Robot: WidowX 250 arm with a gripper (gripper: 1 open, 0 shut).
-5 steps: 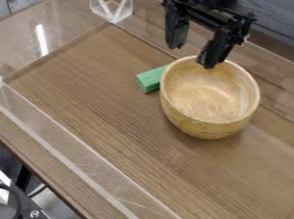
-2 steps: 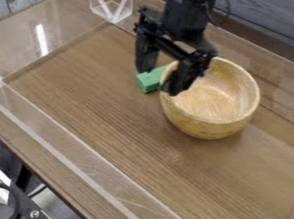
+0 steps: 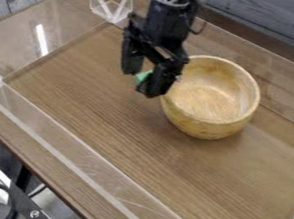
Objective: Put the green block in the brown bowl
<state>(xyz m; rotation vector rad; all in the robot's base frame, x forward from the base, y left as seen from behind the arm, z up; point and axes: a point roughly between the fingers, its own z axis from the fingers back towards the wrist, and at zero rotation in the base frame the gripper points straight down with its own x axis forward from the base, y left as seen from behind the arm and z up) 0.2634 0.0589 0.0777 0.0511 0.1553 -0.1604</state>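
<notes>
The green block (image 3: 144, 79) lies on the wooden table just left of the brown bowl (image 3: 212, 96), and only a sliver of green shows between the fingers. My gripper (image 3: 140, 75) points down with its jaws open, one black finger on each side of the block. I cannot tell whether the fingers touch the block. The round tan bowl sits upright with nothing inside it.
Clear acrylic walls (image 3: 51, 140) fence the wooden tabletop (image 3: 118, 148) on all sides. A clear plastic holder (image 3: 111, 3) stands at the back left edge. Bare wood stretches in front of the bowl and block.
My gripper has come from above the bowl's back rim leftward and down, and its open fingers now straddle the green block. Bowl and block have stayed put.
</notes>
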